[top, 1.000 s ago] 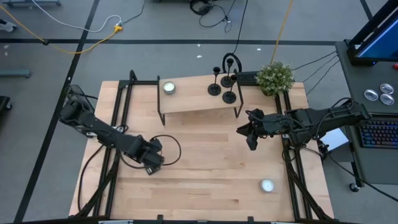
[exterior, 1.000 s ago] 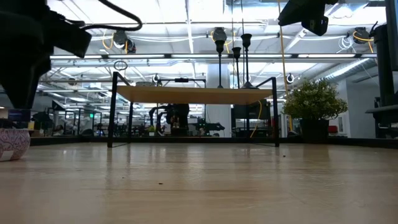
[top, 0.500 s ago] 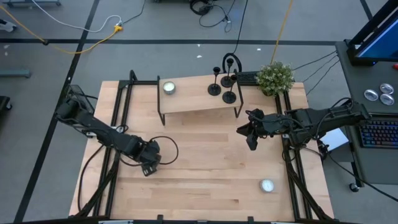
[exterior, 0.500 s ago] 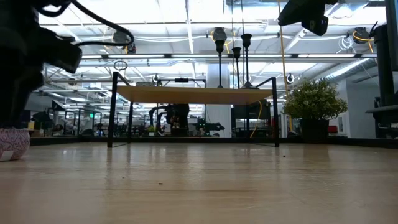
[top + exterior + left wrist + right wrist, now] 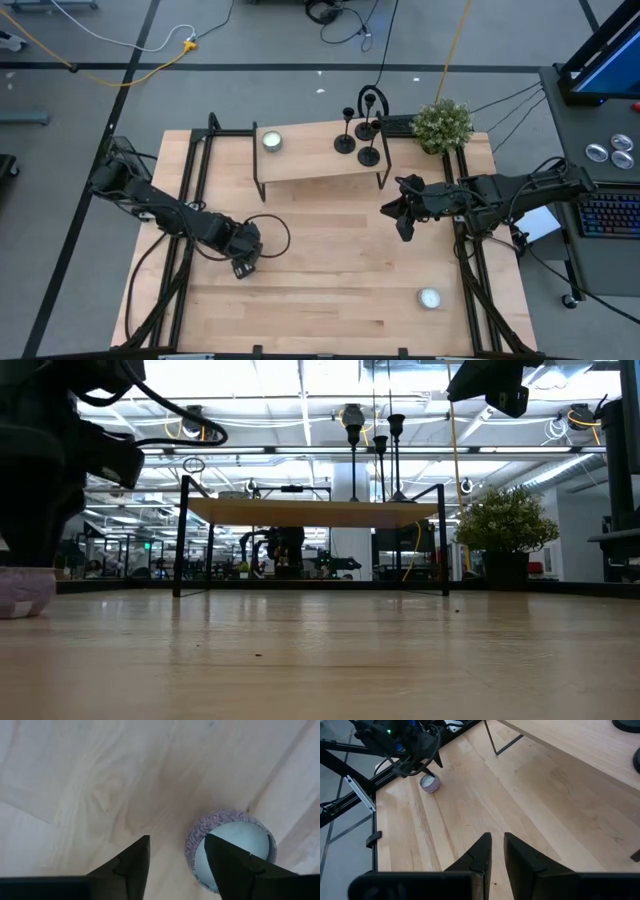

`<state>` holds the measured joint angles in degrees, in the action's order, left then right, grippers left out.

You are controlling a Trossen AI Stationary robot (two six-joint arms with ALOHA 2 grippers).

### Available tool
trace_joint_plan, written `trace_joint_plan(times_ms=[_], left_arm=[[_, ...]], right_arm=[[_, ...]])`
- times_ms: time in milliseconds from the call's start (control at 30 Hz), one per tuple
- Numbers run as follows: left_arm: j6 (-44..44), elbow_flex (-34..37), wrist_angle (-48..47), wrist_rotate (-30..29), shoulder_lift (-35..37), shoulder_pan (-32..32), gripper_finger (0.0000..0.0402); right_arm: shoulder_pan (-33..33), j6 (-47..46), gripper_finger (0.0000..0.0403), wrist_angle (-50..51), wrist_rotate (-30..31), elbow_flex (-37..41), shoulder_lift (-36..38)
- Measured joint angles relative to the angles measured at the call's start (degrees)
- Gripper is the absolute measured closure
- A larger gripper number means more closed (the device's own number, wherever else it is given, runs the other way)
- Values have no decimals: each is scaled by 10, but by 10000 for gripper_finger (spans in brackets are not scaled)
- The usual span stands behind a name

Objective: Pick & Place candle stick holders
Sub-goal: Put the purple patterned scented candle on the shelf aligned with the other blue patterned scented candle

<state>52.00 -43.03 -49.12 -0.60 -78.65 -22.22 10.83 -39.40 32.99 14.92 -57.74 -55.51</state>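
Three small matte-black candle stick holders (image 5: 357,136), each with a round disc base, a thin stem and a small cup top, are seen standing close together toward the right end of a low light-wood shelf on thin black metal legs (image 5: 310,162). The shelf stands at the far side of the pale wooden table (image 5: 330,290). In the low view the holders (image 5: 375,455) are seen upright on the shelf top (image 5: 310,510). A flat white round tealight (image 5: 271,141) is seen at the shelf's left end, well apart from the holders. A second white tealight (image 5: 429,298) lies on the table near its front right part. A small green potted plant (image 5: 442,125) stands just beside the shelf's right end.

The left gripper (image 5: 245,262) is held low over the table's left part, above a small round candle in a purple-patterned cup (image 5: 227,847). In the left wrist view its jaws are spread, and the cup lies beside one finger (image 5: 235,867) rather than between the two; no touch can be made out. The right gripper (image 5: 403,222) is held above the table, in front of the shelf's right end, its jaws nearly pressed together with nothing between them.
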Motion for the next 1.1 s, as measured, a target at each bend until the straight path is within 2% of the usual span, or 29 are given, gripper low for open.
trace_joint_plan(times_ms=[200,467,700,867,1100], left_arm=[[-11,28,45,4,1,12,264],[-10,36,72,6,1,20,311],[-15,35,102,11,2,20,392],[-16,35,105,19,2,20,384],[-9,35,115,26,2,20,392]], right_arm=[[0,0,358,0,0,0,0],[0,-2,358,0,-1,0,0],[0,0,358,0,-1,0,0],[0,0,358,0,0,0,0],[0,0,358,0,0,0,0]])
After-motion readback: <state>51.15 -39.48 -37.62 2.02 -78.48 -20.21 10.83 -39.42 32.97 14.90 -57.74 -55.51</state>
